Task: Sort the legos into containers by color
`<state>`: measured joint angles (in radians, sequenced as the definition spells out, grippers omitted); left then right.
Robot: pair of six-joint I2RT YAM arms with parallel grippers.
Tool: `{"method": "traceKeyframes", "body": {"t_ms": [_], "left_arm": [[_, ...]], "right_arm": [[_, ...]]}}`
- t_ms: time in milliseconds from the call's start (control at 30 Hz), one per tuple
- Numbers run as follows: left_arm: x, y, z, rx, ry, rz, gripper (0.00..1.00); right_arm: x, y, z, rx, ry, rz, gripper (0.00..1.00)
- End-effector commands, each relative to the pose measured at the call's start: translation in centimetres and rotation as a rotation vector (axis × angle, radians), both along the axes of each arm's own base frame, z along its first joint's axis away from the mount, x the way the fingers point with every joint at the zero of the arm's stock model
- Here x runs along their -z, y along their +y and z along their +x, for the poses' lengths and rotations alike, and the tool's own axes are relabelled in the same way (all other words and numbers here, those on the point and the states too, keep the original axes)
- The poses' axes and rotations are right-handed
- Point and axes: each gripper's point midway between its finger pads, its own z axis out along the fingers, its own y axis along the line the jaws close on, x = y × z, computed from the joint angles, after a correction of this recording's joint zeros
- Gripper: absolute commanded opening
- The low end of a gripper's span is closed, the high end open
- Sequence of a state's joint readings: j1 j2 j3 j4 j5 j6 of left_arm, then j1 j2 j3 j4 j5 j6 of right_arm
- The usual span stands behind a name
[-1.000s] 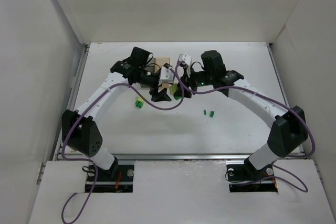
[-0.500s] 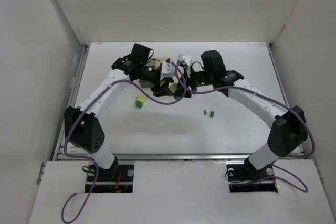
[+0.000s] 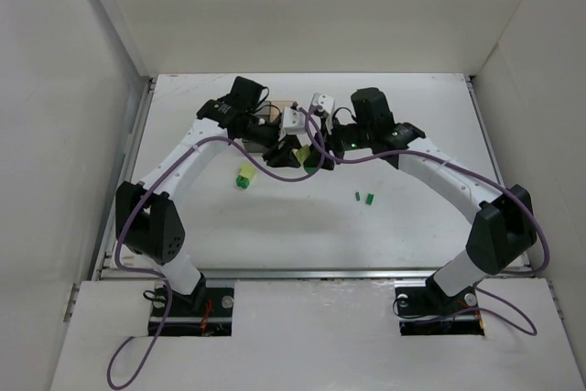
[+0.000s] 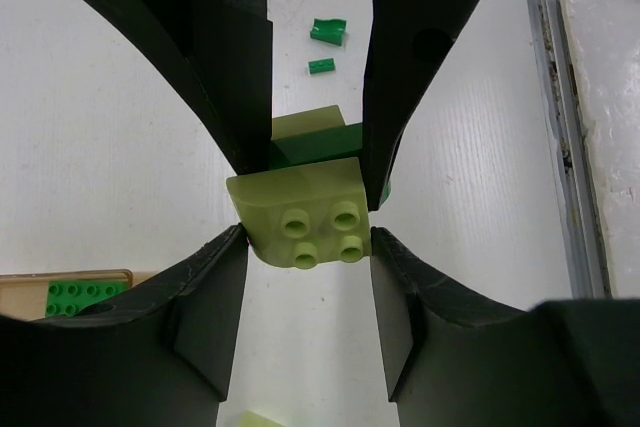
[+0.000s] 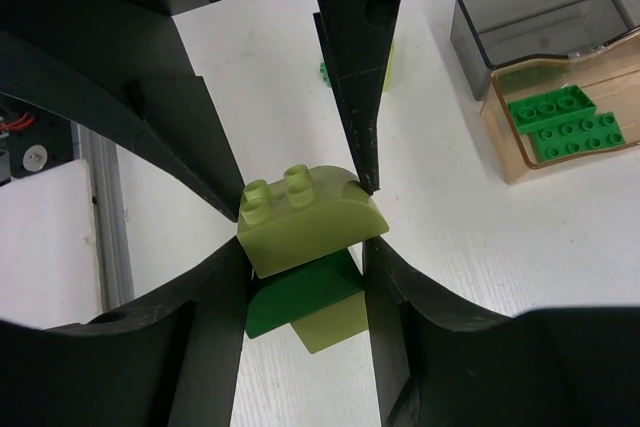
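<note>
I see my left tool pinching a pale studded lego at frame centre; my right tool pinches a pale curved lego mid-frame.

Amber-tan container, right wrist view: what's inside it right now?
Two dark green legos lie flat inside the amber-tan container. Its right end runs past the picture's edge, so anything there is unseen.

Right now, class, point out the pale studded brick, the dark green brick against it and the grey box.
pale studded brick (image 5: 312, 219): right wrist view, curved side.
dark green brick (image 5: 300, 299): right wrist view, flat face.
grey box (image 5: 540, 32): right wrist view, bare floor.
</note>
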<state>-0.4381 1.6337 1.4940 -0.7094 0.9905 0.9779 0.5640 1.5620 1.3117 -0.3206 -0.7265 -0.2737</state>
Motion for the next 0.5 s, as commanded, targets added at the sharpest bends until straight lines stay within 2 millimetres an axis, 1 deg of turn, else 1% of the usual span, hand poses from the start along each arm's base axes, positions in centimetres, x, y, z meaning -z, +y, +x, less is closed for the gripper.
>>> {"method": "traceKeyframes", "body": {"t_ms": [0, 67, 100, 133, 167, 200, 233, 267, 300, 333, 433, 467], "left_arm": [[-1.1, -0.6, 0.0, 0.009, -0.001, -0.016, 0.0], [-1.2, -0.7, -0.1, 0.014, 0.003, -0.023, 0.0], [-1.3, -0.5, 0.3, 0.001, 0.002, -0.026, 0.0], [-1.4, -0.4, 0.1, -0.008, 0.01, -0.03, 0.0], [-1.6, -0.3, 0.5, -0.029, 0.016, -0.036, 0.0], [-1.7, -0.5, 1.0, -0.042, 0.013, -0.049, 0.0], [-2.3, -0.7, 0.9, -0.074, 0.044, -0.062, 0.0], [-2.0, -0.2, 1.7, -0.118, 0.051, -0.051, 0.0], [-2.2, -0.3, 1.7, -0.131, 0.06, -0.06, 0.0], [-2.4, -0.3, 2.2, -0.151, 0.05, -0.063, 0.0], [-2.7, -0.5, 3.0, -0.21, 0.068, -0.07, 0.0], [-2.9, -0.6, 3.1, -0.22, 0.078, -0.076, 0.0]], "right_arm": [[-3.6, 1.1, -0.3, -0.059, -0.098, 0.083, 0.01], [-3.6, 1.1, -0.3, -0.055, -0.088, 0.084, 0.1], [-3.2, 1.2, -0.2, -0.055, -0.079, 0.079, 0.12], [-3.1, 1.2, -0.1, -0.043, -0.072, 0.077, 0.17], [-3.0, 1.3, 0.1, -0.038, -0.057, 0.079, 0.18], [-3.0, 1.3, 0.2, -0.026, -0.051, 0.077, 0.22], [-3.0, 1.3, 0.2, -0.023, -0.042, 0.078, 0.25], [-2.7, 1.4, 0.5, -0.003, -0.022, 0.077, 0.27], [-2.6, 1.3, 0.6, 0.008, -0.016, 0.075, 0.29], [-2.8, 1.5, 0.9, 0.012, -0.015, 0.082, 0.29], [-2.3, 1.7, 1.6, 0.05, 0.013, 0.077, 0.29], [-2.6, 1.7, 1.9, 0.068, 0.009, 0.078, 0.3]]}}
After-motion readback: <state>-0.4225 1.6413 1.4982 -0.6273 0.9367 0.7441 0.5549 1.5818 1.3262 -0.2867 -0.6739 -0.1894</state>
